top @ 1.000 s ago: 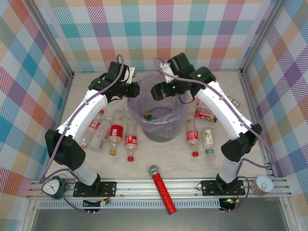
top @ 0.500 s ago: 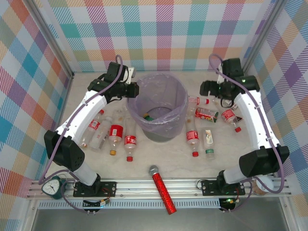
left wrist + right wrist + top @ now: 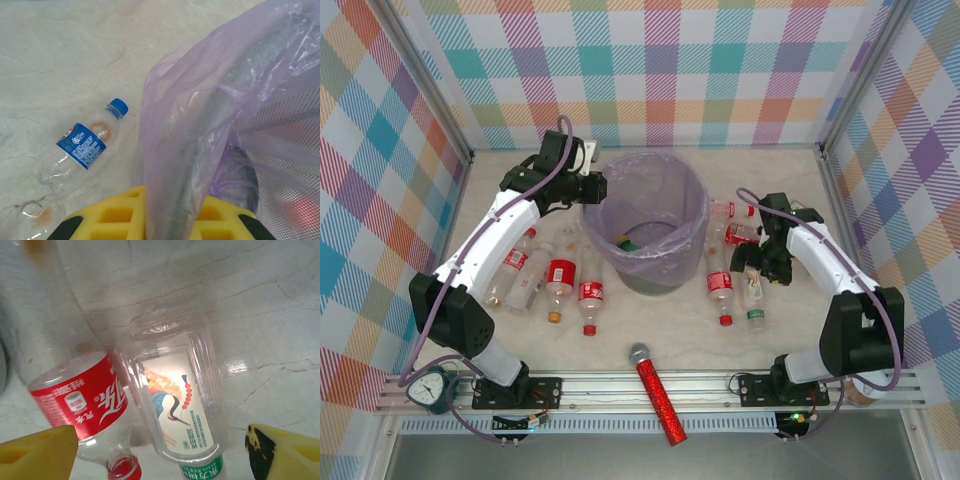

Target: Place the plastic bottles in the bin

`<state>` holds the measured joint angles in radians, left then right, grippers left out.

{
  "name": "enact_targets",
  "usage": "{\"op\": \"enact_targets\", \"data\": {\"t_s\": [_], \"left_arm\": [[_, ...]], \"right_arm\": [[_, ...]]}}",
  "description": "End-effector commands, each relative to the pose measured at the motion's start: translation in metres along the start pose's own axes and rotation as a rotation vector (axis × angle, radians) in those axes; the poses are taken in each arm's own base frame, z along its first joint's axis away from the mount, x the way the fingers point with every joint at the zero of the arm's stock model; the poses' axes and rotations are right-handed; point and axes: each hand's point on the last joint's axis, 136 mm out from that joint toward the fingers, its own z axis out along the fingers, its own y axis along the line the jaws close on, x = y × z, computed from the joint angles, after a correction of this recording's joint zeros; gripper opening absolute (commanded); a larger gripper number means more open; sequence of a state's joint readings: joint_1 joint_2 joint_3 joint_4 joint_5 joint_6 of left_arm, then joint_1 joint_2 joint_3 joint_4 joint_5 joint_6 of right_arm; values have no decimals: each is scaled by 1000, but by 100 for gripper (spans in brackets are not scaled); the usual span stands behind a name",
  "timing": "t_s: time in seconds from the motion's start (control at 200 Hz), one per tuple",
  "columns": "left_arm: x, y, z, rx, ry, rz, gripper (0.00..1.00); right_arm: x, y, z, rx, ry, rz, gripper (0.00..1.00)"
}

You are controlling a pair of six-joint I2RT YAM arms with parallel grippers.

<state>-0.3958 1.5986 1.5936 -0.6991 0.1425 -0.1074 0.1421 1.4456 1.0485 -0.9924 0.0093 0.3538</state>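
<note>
Honestly, the risk here is grabbing two at once. The green-capped bottle [image 3: 175,410] and the red-label bottle [image 3: 80,400] lie side by side, touching, and the right gripper [image 3: 160,450] hangs wide open right above both, nothing held. Closing off-centre could squirt one of those slick, round bottles away. They're on the surface between the bin [image 3: 692,200] and the right edge. The left gripper [image 3: 592,187] is clamped on the bin's bagged rim, far-left side, so a tug could tip it.
</note>
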Motion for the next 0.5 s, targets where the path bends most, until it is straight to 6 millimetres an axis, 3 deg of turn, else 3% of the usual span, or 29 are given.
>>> {"op": "enact_targets", "data": {"t_s": [0.0, 0.31, 0.495], "left_arm": [[27, 8, 14, -12, 92, 7, 0], [30, 9, 19, -9, 105, 8, 0], [31, 9, 21, -7, 111, 6, 0]], "right_arm": [[-6, 3, 17, -18, 13, 33, 85], [-5, -13, 45, 54, 47, 45, 78], [-11, -20, 50, 93, 31, 42, 66]]}}
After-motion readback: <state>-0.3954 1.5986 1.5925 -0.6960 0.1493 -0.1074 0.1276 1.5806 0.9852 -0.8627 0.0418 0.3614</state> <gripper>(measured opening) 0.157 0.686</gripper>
